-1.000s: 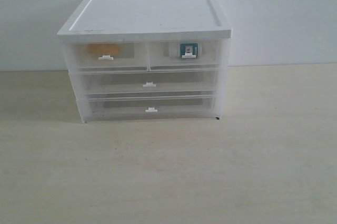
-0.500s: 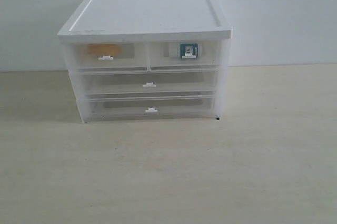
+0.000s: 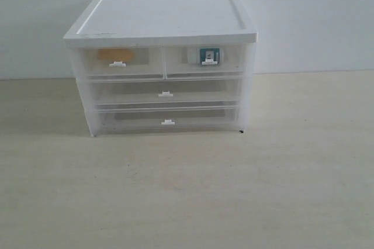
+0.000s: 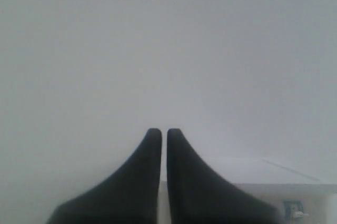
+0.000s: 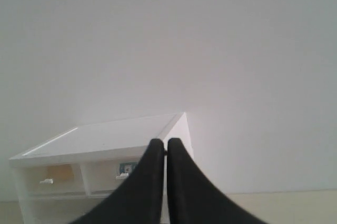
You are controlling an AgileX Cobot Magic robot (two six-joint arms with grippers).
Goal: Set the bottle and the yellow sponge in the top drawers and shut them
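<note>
A white-topped chest (image 3: 163, 18) stands at the back of the table. Its two top drawers are pushed in flush. The yellow sponge (image 3: 115, 54) shows as an orange patch through the left top drawer (image 3: 118, 63). The bottle (image 3: 209, 55), its blue-teal label facing out, lies behind the front of the right top drawer (image 3: 204, 62). Neither arm appears in the exterior view. My left gripper (image 4: 164, 131) is shut on nothing, held up facing the wall. My right gripper (image 5: 166, 141) is also shut and empty, well back from the chest (image 5: 105, 137).
Two full-width drawers (image 3: 166, 94) sit shut below the top pair. The pale wooden table (image 3: 187, 190) stretches in front of the chest, with a plain white wall behind it.
</note>
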